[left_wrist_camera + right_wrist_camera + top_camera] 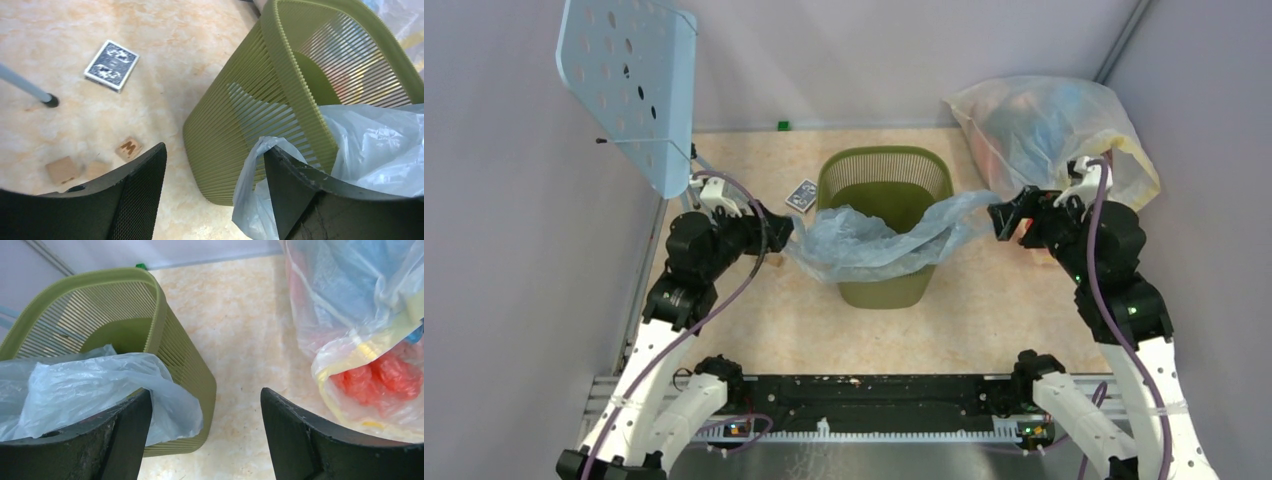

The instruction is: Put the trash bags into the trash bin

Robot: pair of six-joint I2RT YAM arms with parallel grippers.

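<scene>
The left gripper (778, 232) is seen open, the bag (864, 245) hooked over one finger. The bag is draped across the opening of the bin (924, 165), partly inside. The right gripper (1002, 220) is open too, with film over one finger. Release is judged to be in hand, and a push inward would be needed next. The beige table (754, 330), with cards (802, 195) and a sack (1034, 120), is enclosed by grey walls.

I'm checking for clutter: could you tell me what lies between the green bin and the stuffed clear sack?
The right wrist view shows only bare table between the trash bin and the sack.
</scene>
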